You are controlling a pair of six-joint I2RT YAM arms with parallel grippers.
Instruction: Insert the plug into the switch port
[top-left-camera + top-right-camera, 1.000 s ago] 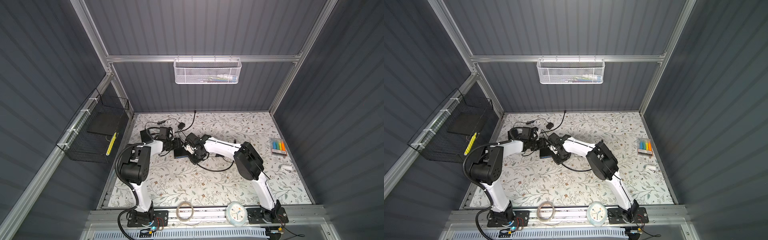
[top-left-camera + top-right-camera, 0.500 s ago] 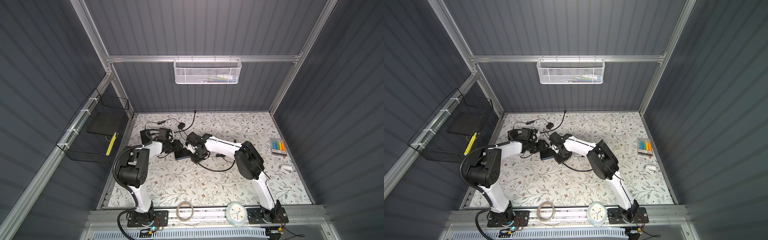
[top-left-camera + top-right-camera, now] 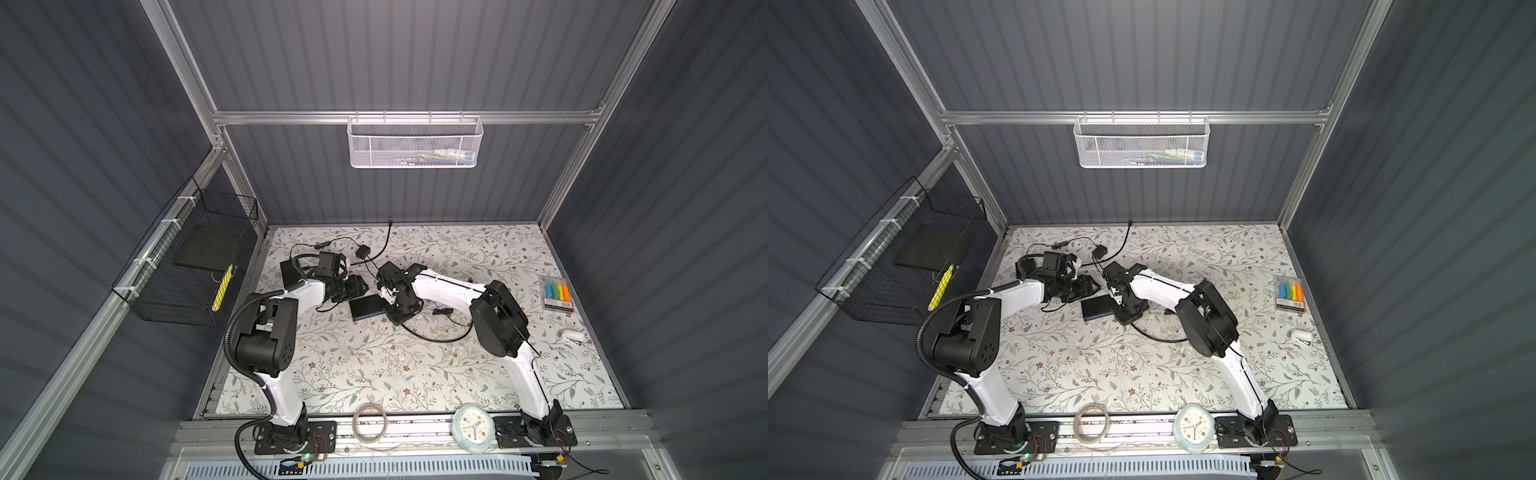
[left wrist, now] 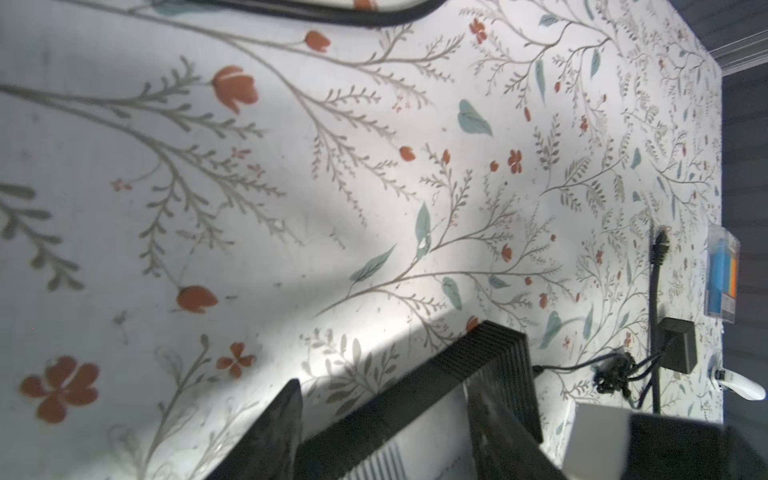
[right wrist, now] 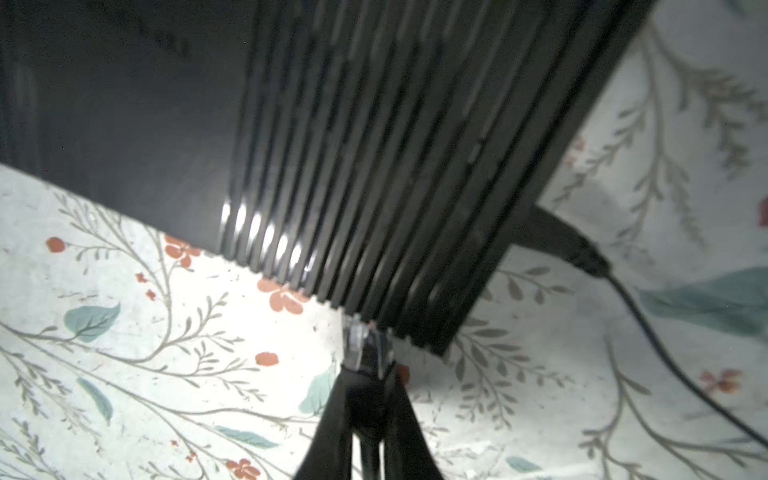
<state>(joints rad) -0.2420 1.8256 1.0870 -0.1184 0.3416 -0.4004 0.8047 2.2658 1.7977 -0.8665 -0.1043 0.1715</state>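
Observation:
The switch (image 3: 365,306) is a flat black box with ribbed ends, lying on the flowered mat in both top views. My right gripper (image 3: 394,318) is shut on the clear-tipped plug (image 5: 368,345). The plug's tip touches the ribbed end of the switch (image 5: 374,166) near a corner. The port itself is hidden. The plug's black cable (image 3: 436,337) loops away over the mat. My left gripper (image 4: 390,428) is open, its fingers (image 4: 284,428) standing on either side of the switch (image 4: 415,395) at its other end.
A thin black lead (image 5: 557,241) is plugged into the switch's far side. A black adapter (image 3: 363,252) and tangled wires lie behind the arms. A marker pack (image 3: 557,293) and a white object (image 3: 572,335) lie at the right; a clock (image 3: 472,428) and a tape roll (image 3: 370,424) at the front.
The left arm's elbow has shifted a little and its gripper has risen a little, leaving more of the switch in view. The right gripper stays at the switch's end with the plug.

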